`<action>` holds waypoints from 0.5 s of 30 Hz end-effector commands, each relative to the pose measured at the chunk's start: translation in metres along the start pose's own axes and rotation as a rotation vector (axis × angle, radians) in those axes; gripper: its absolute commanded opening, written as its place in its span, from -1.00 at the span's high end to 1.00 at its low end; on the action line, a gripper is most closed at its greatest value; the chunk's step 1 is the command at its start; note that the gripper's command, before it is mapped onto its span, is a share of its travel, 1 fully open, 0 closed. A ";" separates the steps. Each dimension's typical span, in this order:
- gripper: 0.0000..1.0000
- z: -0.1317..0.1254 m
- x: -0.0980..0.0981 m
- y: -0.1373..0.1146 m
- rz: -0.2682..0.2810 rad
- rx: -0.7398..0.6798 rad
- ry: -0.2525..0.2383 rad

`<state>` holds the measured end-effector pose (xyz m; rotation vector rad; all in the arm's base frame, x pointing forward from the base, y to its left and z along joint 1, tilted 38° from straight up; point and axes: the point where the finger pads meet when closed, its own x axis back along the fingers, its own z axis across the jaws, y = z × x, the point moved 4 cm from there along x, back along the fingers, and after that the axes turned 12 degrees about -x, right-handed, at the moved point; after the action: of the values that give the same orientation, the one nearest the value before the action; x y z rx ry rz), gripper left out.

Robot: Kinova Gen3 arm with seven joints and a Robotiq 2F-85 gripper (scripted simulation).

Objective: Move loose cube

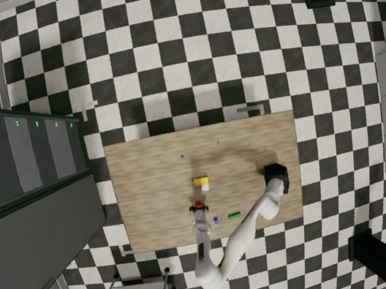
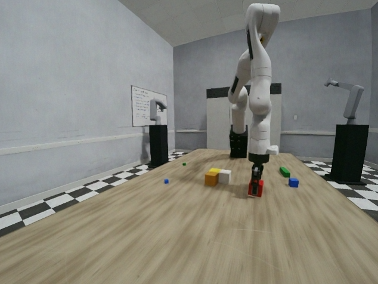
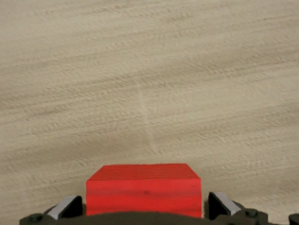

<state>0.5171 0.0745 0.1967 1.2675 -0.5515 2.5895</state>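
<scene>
The loose red cube [image 1: 197, 204] [image 2: 260, 187] [image 3: 144, 194] stands on the table, apart from the other three cubes. My gripper [image 1: 199, 208] [image 2: 255, 190] [image 3: 144, 207] is open and lowered around it, one finger on each side; the wrist view shows a narrow gap at both fingers. The orange cube [image 1: 197, 181] [image 2: 211, 179], yellow cube [image 1: 205, 180] [image 2: 215, 170] and white cube [image 1: 205, 187] [image 2: 225, 176] form an L, with yellow at its inner corner. The open corner lies beside orange and white, on the red cube's side in the top view.
A blue block [image 1: 216, 221] [image 2: 293, 182] and a long green block [image 1: 234, 215] [image 2: 284, 171] lie to the right of my gripper. A tiny blue cube [image 1: 181, 156] [image 2: 166, 181] and a tiny green cube [image 1: 218, 142] [image 2: 183, 164] lie beyond the L on the wooden table [image 1: 148, 188] [image 2: 183, 232].
</scene>
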 end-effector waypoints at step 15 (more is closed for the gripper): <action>0.80 0.000 0.000 0.000 0.001 0.000 0.001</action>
<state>0.5171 0.0745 0.1967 1.2675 -0.5515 2.5895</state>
